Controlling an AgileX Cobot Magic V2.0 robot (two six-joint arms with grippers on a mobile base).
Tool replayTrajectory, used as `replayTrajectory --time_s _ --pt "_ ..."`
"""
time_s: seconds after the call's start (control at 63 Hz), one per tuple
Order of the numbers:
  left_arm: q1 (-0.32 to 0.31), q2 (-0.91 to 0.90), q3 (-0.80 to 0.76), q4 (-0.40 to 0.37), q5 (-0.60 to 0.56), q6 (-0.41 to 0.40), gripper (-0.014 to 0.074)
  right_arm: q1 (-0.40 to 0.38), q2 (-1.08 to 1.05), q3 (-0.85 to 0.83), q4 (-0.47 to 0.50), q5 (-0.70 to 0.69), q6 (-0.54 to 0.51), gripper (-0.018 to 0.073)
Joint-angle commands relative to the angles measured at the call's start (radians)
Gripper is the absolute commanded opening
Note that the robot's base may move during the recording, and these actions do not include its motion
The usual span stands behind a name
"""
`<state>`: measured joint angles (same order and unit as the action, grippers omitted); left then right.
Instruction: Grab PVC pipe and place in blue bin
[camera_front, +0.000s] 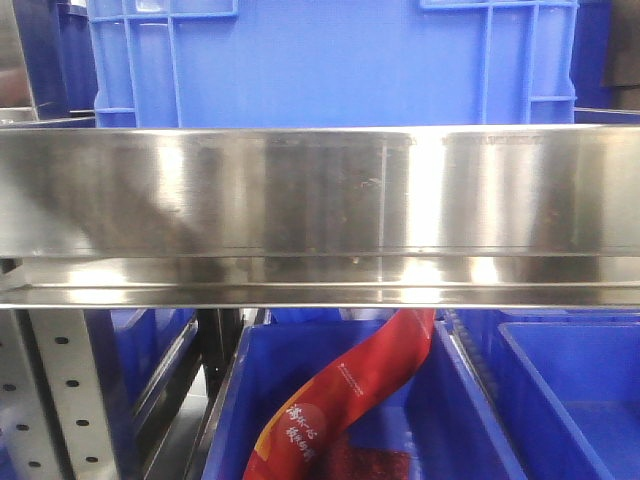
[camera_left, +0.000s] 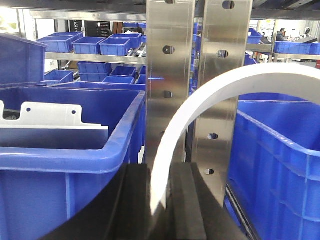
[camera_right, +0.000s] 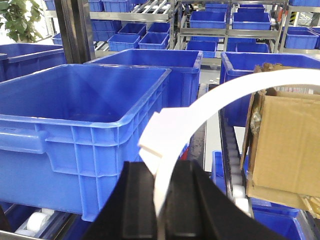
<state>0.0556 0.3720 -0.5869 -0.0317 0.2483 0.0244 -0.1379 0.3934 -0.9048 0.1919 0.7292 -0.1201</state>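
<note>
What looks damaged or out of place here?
Two things stand out. In the right wrist view, the cardboard box at the right has a torn, crumpled edge. In the front view, a red bag stands slanted in a bin, its top hidden behind the steel shelf.

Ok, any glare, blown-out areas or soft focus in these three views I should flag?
Exterior front-facing: broad glare bands on the steel shelf rail, which fills mid-frame; the red bag below stays legible. Left wrist-mounted: the white curved strip is blown out, the jaws near-black and soft. Right wrist-mounted: its white curved strip overexposed too, far bins crisp.
</note>
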Motion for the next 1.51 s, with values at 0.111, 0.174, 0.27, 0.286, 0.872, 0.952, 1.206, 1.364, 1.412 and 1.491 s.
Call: replayTrajectory --time_s 0.111,0.174,0.27,0.286,0.872,0.952,1.206,1.364,1.412,1.491 --pt "-0.004 -0.006 -0.001 -0.009 -0.029 -0.003 -0.0111 0.000 0.000 0.002 -0.011 -0.026 -0.002 -0.0168" --pt "-0.004 -0.006 -0.001 -0.009 -0.029 -0.003 -0.0111 0.000 0.000 0.002 -0.011 -0.031 -0.002 -0.0168" --pt "-0.004 -0.006 -0.001 -0.009 -0.031 -0.003 -0.0111 0.000 0.000 0.002 -0.011 -0.041 -0.002 -0.0168" --pt "-0.004 -0.006 -0.001 -0.009 -0.035 -0.003 -0.0111 0.000 0.000 0.002 -0.011 -0.047 -0.002 -0.0168" --pt "-0.004 -0.006 -0.001 -0.009 -0.076 -0.003 -0.0111 0.000 0.000 0.002 -0.011 -0.095 -0.002 -0.0168" --pt "-0.004 -0.006 -0.001 -0.009 -0.078 -0.003 -0.0111 0.000 0.000 0.002 -0.011 -0.095 -0.002 -0.0168" --pt "-0.004 -0.006 -0.001 -0.009 -0.087 -0.003 -0.0111 0.000 0.000 0.002 -0.011 -0.095 -0.002 -0.0168" --pt "-0.004 -0.006 -0.001 -0.024 -0.087 -0.003 -0.0111 0.000 0.000 0.002 0.006 -0.110 -0.002 -0.0168" --pt "-0.004 -0.006 -0.003 -0.033 -0.087 -0.003 -0.0111 0.000 0.000 0.002 0.011 -0.112 -0.002 -0.0168" --pt "-0.004 -0.006 -0.005 -0.033 -0.080 -0.003 -0.0111 0.000 0.000 0.002 0.013 -0.118 -0.002 -0.0168"
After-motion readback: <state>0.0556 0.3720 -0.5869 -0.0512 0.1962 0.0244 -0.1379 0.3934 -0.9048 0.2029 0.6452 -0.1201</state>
